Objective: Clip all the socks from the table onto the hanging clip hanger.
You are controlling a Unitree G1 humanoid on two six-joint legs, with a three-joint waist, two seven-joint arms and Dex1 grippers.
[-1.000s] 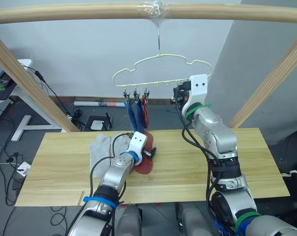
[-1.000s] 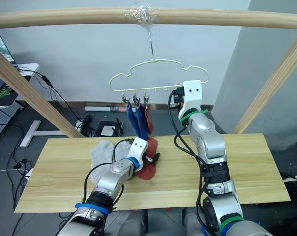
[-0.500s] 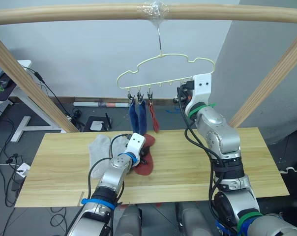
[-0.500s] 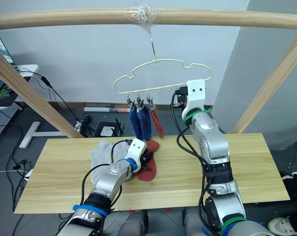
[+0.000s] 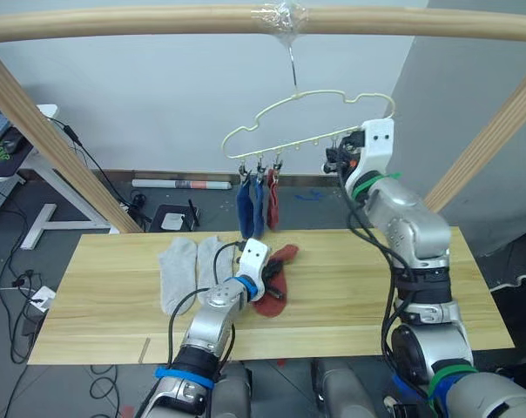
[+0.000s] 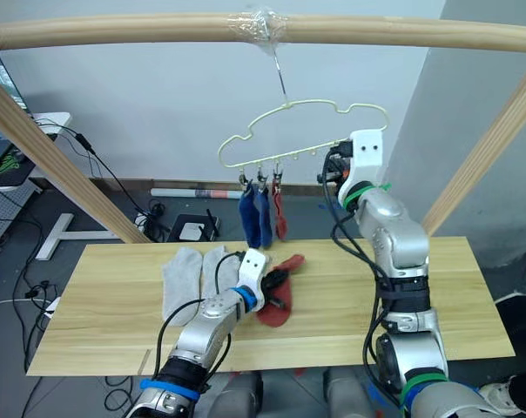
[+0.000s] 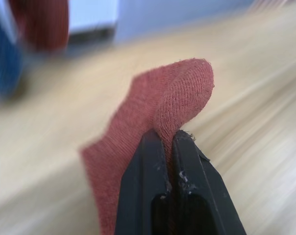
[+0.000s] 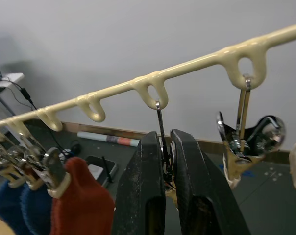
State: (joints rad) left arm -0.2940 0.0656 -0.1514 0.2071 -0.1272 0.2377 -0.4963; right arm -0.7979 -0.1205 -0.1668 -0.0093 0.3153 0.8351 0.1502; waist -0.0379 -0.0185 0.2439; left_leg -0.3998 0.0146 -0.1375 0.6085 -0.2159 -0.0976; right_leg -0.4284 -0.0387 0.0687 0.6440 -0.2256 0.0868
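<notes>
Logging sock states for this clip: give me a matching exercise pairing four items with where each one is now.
Items:
1. two light grey socks
2. two blue socks
3. rust red sock on the wooden table
4. empty dark metal clip on the pale-yellow wire clip hanger

States:
A. pinched by the right gripper
B. hanging from clips
C. lying flat, side by side on the light wood table
D. pinched by the left gripper

Pairs: 1-C, 2-B, 3-D, 4-A

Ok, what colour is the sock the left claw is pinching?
Rust red sock, pinched by the left claw; clearest in the left wrist view.
</notes>
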